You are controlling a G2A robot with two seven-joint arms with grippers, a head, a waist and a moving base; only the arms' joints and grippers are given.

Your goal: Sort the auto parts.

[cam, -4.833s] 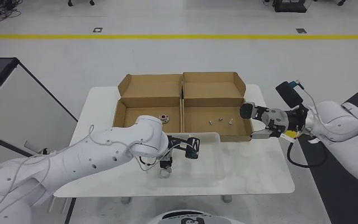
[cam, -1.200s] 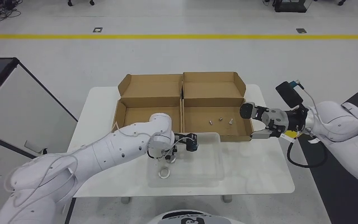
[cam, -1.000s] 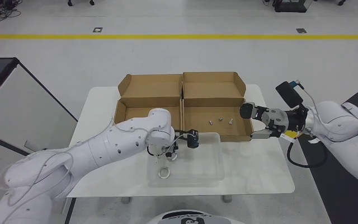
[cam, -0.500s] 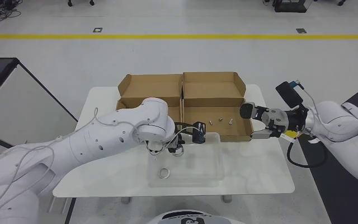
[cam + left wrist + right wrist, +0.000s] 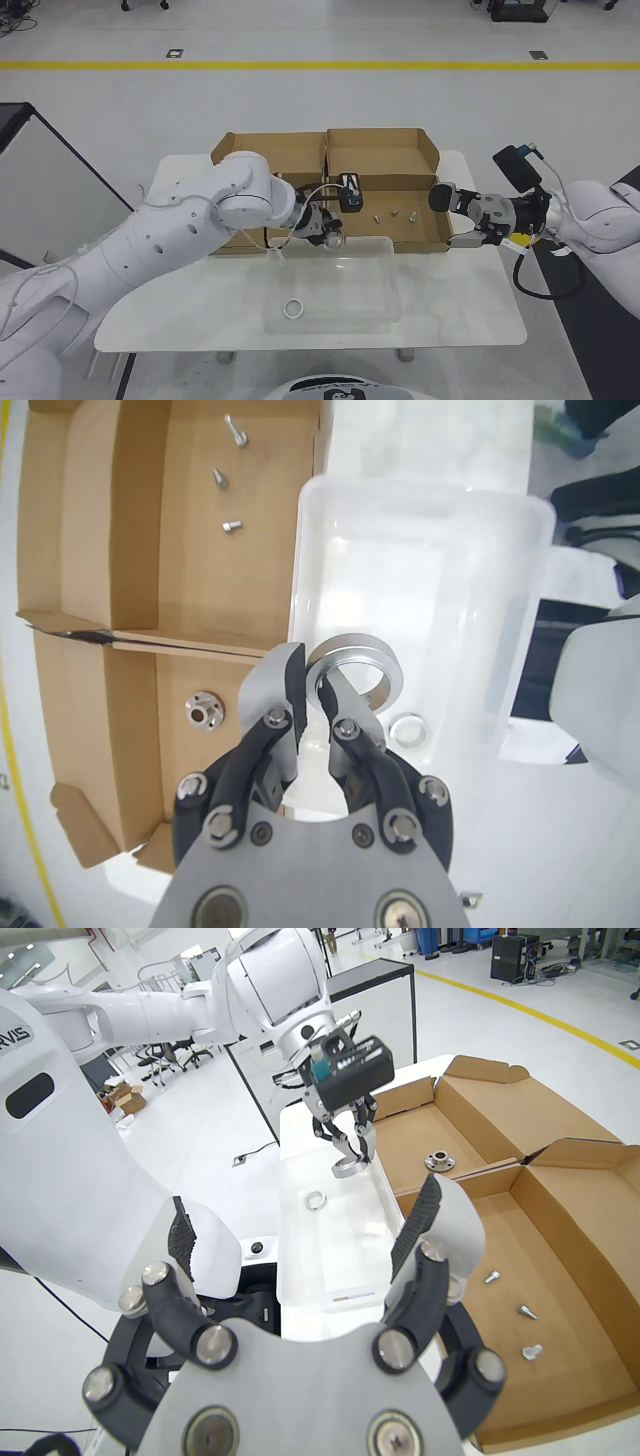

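Left gripper (image 5: 312,682) pinching large metal ring (image 5: 357,643) by wall, one finger inside, over far edge of tub.
Right gripper (image 5: 305,1198) spread wide at right of boxes.
Cardboard boxes (image 5: 380,160) far.
Clear tub (image 5: 300,565) near.
Small ring (image 5: 407,730) lies in tub.
Risk: thin off-centre pinch, so ring may swivel, slip, land among bolts (image 5: 231,526).

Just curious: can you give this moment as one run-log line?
left pincer: shut on silver metal ring over clear plastic tray | right pincer: open beside brown cardboard box
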